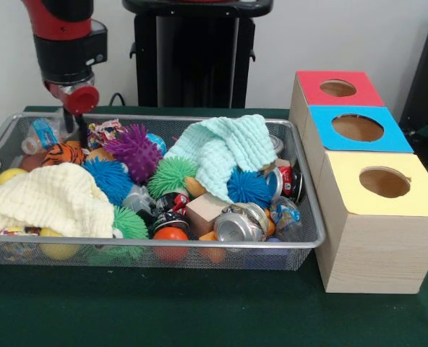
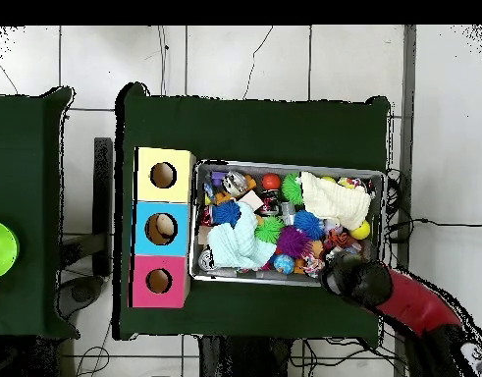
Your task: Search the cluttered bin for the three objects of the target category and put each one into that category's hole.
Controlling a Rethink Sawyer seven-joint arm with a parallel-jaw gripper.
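Observation:
The wire mesh bin (image 1: pixel 199 246) sits on the green table, packed with clutter; it also shows in the overhead view (image 2: pixel 284 164). A clear bottle with a blue label (image 1: pixel 43 135) lies in the bin's far left corner. Another clear bottle-like thing (image 1: pixel 285 215) lies at the front right, partly hidden. A third is not clearly seen. My gripper (image 1: pixel 73 129) hangs low in that far left corner, right beside the labelled bottle. In the overhead view my arm (image 2: pixel 360 282) covers it. The blue-topped box (image 1: pixel 326 141) with its round hole (image 1: pixel 357 128) stands right of the bin, also seen from overhead (image 2: pixel 160 229).
The red-topped box (image 1: pixel 311 87) and the yellow-topped box (image 1: pixel 344 196) flank the blue one. A pale yellow cloth (image 1: pixel 51 199) and a mint cloth (image 1: pixel 221 152) cover parts of the bin. Spiky balls (image 1: pixel 134 150), metal cans (image 1: pixel 236 225) and a wooden block (image 1: pixel 203 210) lie between.

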